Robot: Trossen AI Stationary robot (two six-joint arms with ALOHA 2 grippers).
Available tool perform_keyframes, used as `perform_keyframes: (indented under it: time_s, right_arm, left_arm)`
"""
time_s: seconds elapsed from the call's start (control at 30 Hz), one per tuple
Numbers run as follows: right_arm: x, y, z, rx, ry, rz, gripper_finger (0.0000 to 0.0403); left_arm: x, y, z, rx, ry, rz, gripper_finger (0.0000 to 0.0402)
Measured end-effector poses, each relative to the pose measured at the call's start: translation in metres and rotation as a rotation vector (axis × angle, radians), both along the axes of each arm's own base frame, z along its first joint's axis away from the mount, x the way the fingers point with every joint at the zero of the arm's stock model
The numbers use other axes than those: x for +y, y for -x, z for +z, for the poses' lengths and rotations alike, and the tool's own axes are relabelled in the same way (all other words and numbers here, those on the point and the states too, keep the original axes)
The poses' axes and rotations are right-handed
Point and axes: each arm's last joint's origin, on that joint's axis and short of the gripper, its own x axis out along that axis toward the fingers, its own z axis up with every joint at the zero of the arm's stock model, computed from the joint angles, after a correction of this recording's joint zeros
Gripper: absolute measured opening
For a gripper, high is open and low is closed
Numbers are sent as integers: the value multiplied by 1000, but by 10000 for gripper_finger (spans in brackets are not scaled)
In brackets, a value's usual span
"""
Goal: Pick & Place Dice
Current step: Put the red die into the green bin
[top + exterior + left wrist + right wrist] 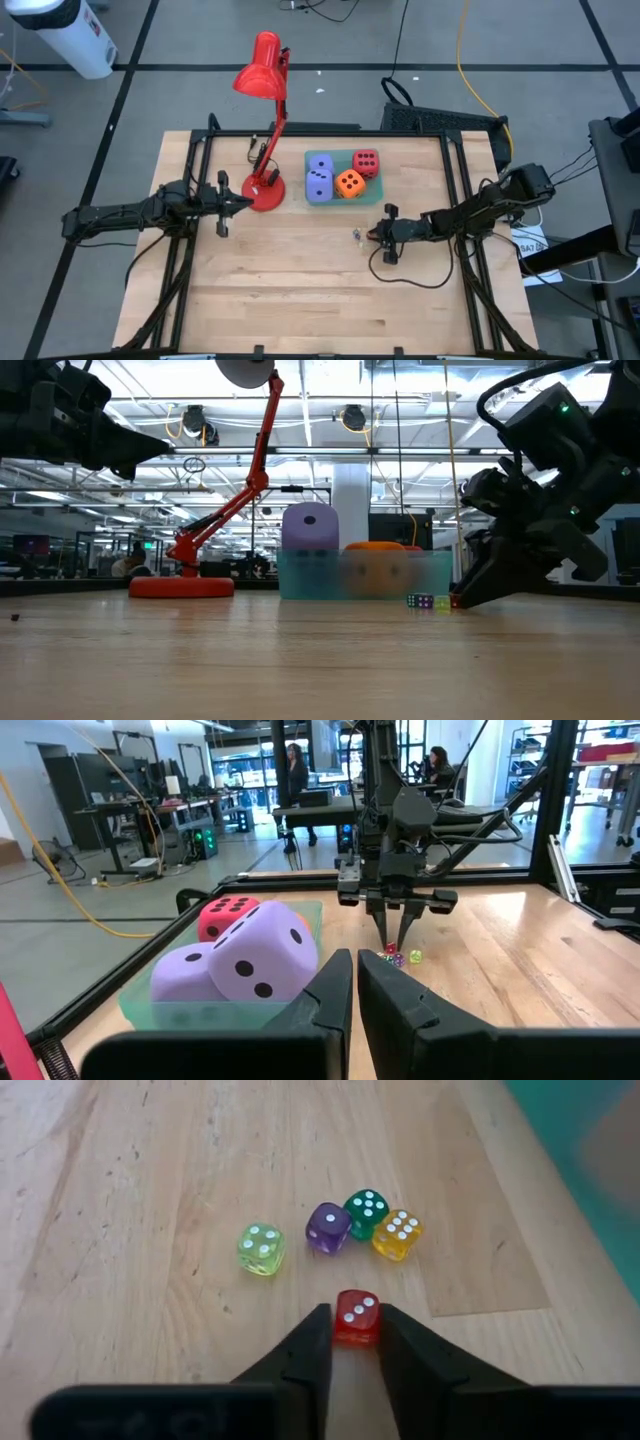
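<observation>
Four soft cubes sit in a green tray (340, 158): two lavender (319, 180), one orange (349, 183), one red (366, 163). Several small clear dice (357, 235) lie on the wood in front of the tray: yellow-green (260, 1248), purple (328, 1227), green (366, 1208), amber (397, 1235) and red (356, 1317). My right gripper (355, 1328) is low on the table, shut on the small red die. My left gripper (240, 203) hovers shut beside the lamp base (264, 190), touching nothing. My right gripper pinches the small red die (356, 1312) between its two fingertips (318, 1330), one on each opposite side face. The fingers slant down from the table's right side. The die sits at table level, white pips up; whether it rests on the wood I cannot tell.
A red desk lamp stands at the table's far left, its head (262, 68) beyond the far edge. The tray sits right of its base. A black frame rail (330, 132) edges the table. Bare wood lies toward the near edge. People show in the room beyond.
</observation>
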Motion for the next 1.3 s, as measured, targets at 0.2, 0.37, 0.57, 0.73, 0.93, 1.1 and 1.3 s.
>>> perform_keyframes:
  time_s: [0.2, 0.37, 0.57, 0.73, 0.93, 1.1, 1.3]
  right_arm:
    - [1, -4, 5, -59, 16, 23, 36]
    - [5, -5, 10, -105, 40, 60, 45]
    - [7, -13, 34, -172, 80, 93, 41]
    - [8, -25, 76, -184, 184, 96, 40]
    - [1, -38, 136, -85, 307, 5, 43]
    - [-24, -41, 168, 69, 279, -110, 39]
    - [-67, -40, 172, 209, 159, -250, 44]
  left_arm:
    - [0, 0, 0, 0, 0, 0, 33]
    - [0, 0, 0, 0, 1, 0, 33]
    - [0, 0, 0, 1, 1, 0, 33]
    - [0, 0, 0, 1, 1, -1, 33]
    - [0, 0, 0, 4, 1, 0, 33]
    - [0, 0, 0, 4, 1, 0, 33]
    - [0, 0, 0, 4, 1, -1, 33]
